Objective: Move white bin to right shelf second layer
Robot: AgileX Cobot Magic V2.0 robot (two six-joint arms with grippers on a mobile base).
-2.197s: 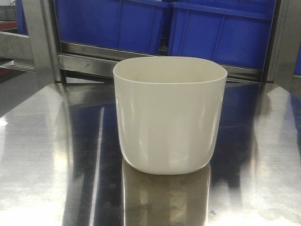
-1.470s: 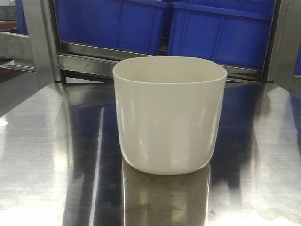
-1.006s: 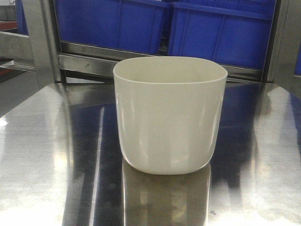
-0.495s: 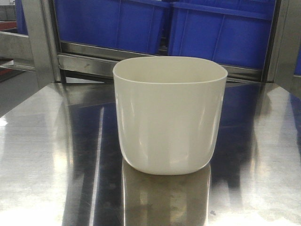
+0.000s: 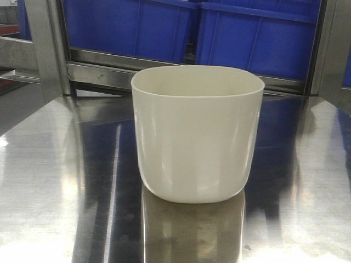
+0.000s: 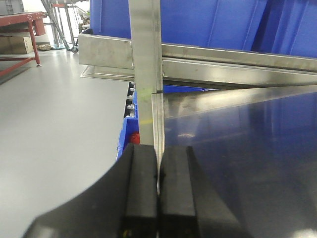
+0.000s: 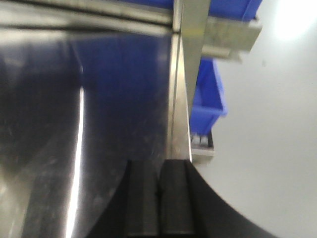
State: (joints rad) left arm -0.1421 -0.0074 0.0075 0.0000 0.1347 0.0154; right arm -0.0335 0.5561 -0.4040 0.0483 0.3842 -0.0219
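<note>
The white bin (image 5: 197, 134) stands upright and empty in the middle of a shiny steel cart top (image 5: 49, 181) in the front view. Neither gripper appears in that view. My left gripper (image 6: 158, 171) is shut with nothing between its black pads, hovering at the cart top's left edge beside a steel post (image 6: 146, 74). My right gripper (image 7: 159, 186) is also shut and empty, over the cart top's right edge. The bin is out of both wrist views. The right shelf second layer is not clearly in view.
Blue crates (image 5: 258, 38) sit on a steel rack rail (image 5: 104, 68) just behind the cart. Steel uprights (image 5: 46, 49) flank the cart top. A blue crate (image 7: 208, 99) sits lower at the right, above grey floor (image 7: 267, 148). Red frames (image 6: 25, 34) stand far left.
</note>
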